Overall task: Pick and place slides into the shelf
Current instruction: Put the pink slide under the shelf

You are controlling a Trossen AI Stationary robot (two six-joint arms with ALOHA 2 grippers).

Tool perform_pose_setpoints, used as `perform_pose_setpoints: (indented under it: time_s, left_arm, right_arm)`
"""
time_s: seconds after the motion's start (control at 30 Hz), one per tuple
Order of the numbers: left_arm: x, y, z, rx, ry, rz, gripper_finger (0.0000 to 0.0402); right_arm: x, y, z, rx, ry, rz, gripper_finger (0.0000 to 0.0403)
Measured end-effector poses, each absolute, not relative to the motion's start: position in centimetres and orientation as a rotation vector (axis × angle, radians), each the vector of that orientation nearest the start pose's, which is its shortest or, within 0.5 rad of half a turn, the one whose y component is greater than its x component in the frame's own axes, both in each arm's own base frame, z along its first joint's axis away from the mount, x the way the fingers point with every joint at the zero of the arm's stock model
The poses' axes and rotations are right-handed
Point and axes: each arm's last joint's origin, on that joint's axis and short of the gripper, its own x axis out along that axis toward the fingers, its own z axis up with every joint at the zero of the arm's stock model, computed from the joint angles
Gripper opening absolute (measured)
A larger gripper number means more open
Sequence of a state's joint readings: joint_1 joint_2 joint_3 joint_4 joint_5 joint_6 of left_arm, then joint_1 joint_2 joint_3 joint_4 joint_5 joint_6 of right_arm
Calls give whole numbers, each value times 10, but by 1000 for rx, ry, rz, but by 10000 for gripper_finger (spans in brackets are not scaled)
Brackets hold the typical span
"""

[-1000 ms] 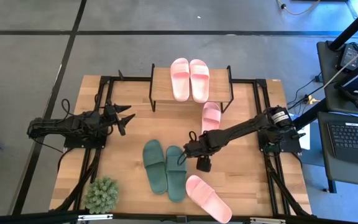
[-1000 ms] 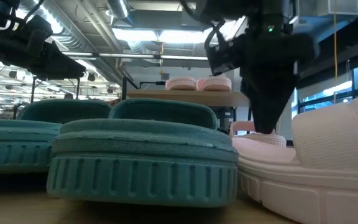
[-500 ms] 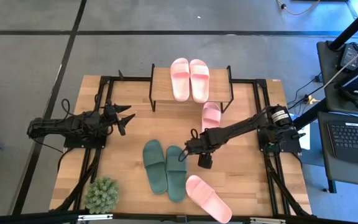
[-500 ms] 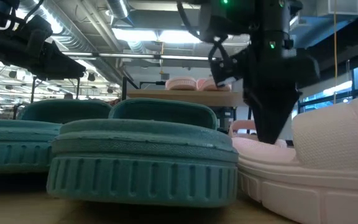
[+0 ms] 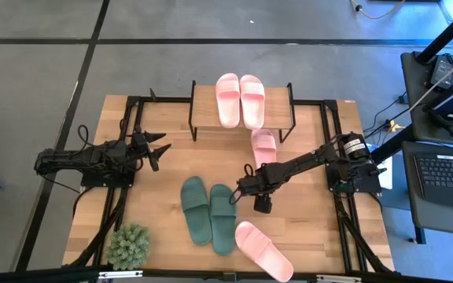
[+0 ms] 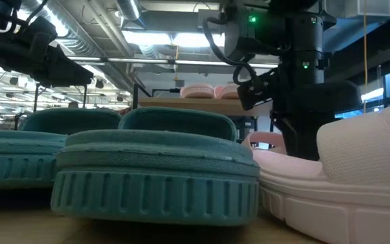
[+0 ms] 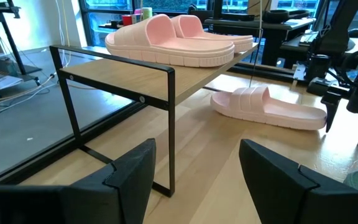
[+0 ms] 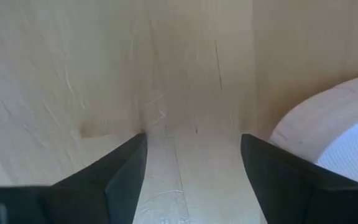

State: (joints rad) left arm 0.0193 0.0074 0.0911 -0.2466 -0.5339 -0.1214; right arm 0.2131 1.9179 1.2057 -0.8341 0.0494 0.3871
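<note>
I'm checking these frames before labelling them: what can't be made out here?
- Lower level of the small wood-topped black-frame shelf: hidden under its top board in the high view.
- Light pink foam slide beside the shelf: its near end is covered by the right arm in the high view.
- Right hand: the low view shows only the arm's dark bulk.

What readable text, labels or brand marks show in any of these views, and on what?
None can be read.
Pink slides on the shelf: no visible logo or print.
Green slides: no visible print in the high or low view.
Right arm: a pale band near its base, too small to read.
Laptop on the side desk: keys and screen too small to read.
Bottles behind the shelf in the left wrist view: labels blurred.
</note>
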Motion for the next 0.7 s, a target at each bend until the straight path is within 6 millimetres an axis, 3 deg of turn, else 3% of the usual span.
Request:
perform_pose_setpoints:
  time_s: [0.33, 0.7]
  left_arm:
    - [86, 16, 171, -77, 126, 561, 224]
    - [86, 16, 171, -76, 126, 561, 224]
  right_arm:
    - [316, 74, 141, 106, 1666, -146, 261]
    - [322, 63, 140, 88, 1631, -126, 261]
